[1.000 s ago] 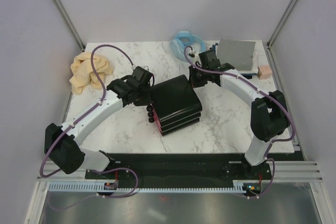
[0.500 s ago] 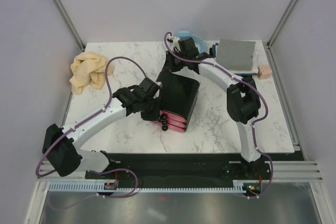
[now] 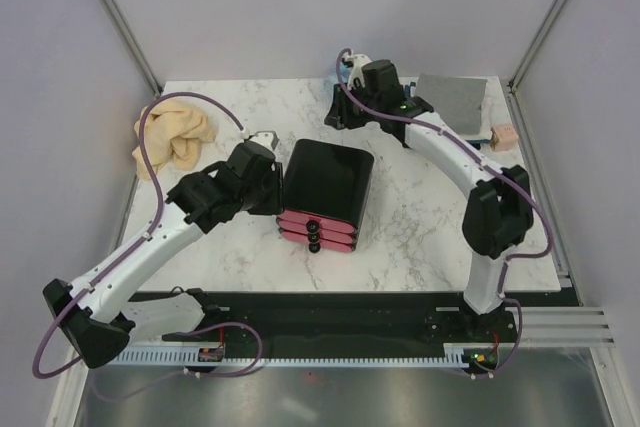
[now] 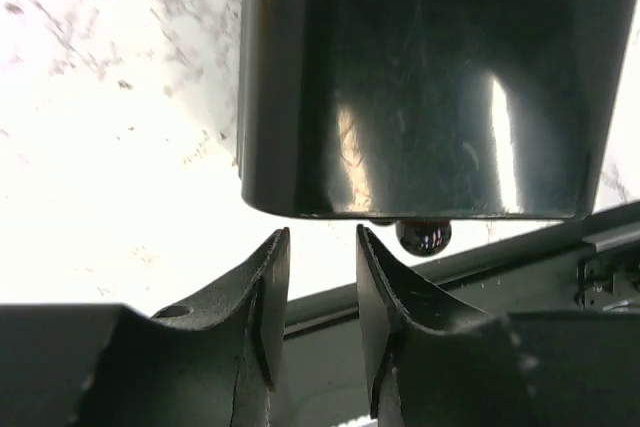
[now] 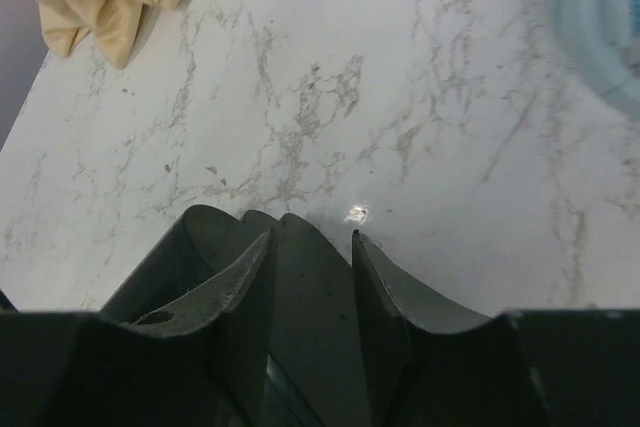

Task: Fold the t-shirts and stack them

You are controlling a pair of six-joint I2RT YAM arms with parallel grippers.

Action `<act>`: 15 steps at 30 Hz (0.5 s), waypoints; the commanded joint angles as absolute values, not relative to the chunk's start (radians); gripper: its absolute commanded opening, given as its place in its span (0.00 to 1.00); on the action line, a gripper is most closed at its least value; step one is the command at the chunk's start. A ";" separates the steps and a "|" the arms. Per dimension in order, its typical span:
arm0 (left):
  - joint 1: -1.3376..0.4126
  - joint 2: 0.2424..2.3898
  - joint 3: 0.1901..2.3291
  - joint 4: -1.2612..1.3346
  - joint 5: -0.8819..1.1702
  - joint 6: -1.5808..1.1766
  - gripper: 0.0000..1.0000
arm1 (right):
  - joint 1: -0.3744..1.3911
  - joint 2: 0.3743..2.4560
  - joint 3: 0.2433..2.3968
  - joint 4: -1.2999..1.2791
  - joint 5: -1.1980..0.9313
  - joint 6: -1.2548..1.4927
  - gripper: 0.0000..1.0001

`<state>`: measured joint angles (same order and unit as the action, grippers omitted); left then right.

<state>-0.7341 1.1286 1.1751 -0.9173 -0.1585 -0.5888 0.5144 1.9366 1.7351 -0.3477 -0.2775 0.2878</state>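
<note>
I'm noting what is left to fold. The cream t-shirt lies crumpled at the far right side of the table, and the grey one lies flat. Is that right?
Not quite. The cream t-shirt does lie crumpled, but at the far left side of the table, as the top external view shows. The grey t-shirt, lying flat, is the one at the far right.

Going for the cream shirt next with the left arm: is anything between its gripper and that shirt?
Nothing visible. Bare marble tabletop lies between the left gripper and the crumpled cream shirt. The black box sits on the gripper's other side.
</note>
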 commanded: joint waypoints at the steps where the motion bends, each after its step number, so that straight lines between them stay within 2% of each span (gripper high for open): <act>1: -0.719 1.140 1.255 -0.919 -0.288 -0.508 0.40 | 0.480 1.734 1.643 -0.400 -0.141 0.247 0.44; 8: -0.526 1.264 1.259 -0.714 -0.126 -0.466 0.40 | 0.479 1.545 1.360 -0.448 -0.135 0.294 0.43; 15: -0.393 1.532 1.471 -0.701 -0.063 -0.384 0.40 | 0.479 1.424 1.198 -0.474 -0.049 0.325 0.43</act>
<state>-0.4366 1.4281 1.3415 -0.7689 -0.1341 -0.4740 0.4801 1.4830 1.2621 -0.4206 -0.1291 0.3099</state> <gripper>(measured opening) 0.400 0.432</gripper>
